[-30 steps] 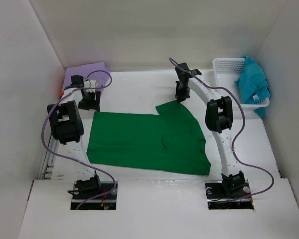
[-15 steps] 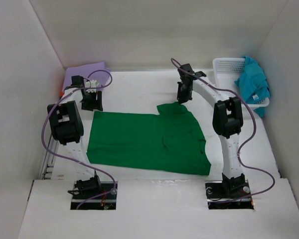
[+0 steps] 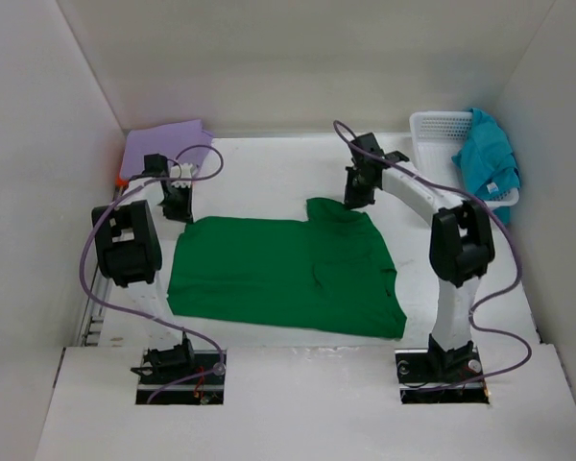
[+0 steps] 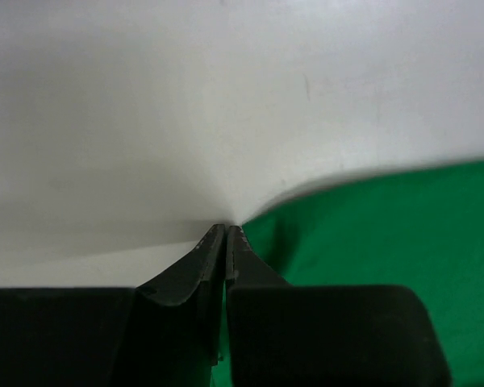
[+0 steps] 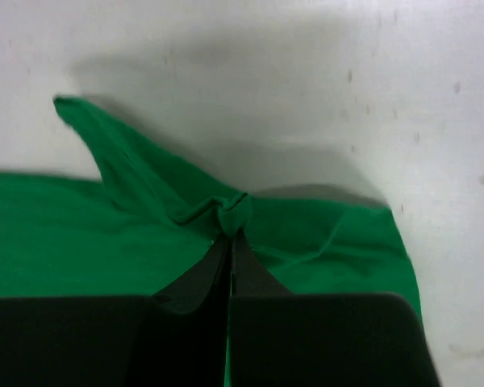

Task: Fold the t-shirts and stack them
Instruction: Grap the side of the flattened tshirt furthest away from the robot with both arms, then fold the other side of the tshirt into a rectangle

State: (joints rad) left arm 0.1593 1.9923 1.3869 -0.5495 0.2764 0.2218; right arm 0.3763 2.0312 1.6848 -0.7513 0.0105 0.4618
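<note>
The green t-shirt (image 3: 283,274) lies spread flat in the middle of the table. My left gripper (image 3: 178,205) is down at its far left corner. In the left wrist view the left gripper (image 4: 226,228) is shut, and the green t-shirt's edge (image 4: 387,242) runs up into its tips. My right gripper (image 3: 357,195) is at the far edge near the collar. In the right wrist view the right gripper (image 5: 230,234) is shut on a bunched fold of the green t-shirt (image 5: 64,234). A lavender t-shirt (image 3: 163,144) lies folded at the far left, with an orange sliver (image 3: 121,180) beside it. The teal t-shirt (image 3: 488,158) hangs over the basket.
A white mesh basket (image 3: 432,130) stands at the far right against the wall. White walls close in the table on the left, back and right. Purple cables loop off both arms.
My left gripper has shut at the shirt's far left corner. My right arm has lifted, pulling the pinched far edge slightly with it.
</note>
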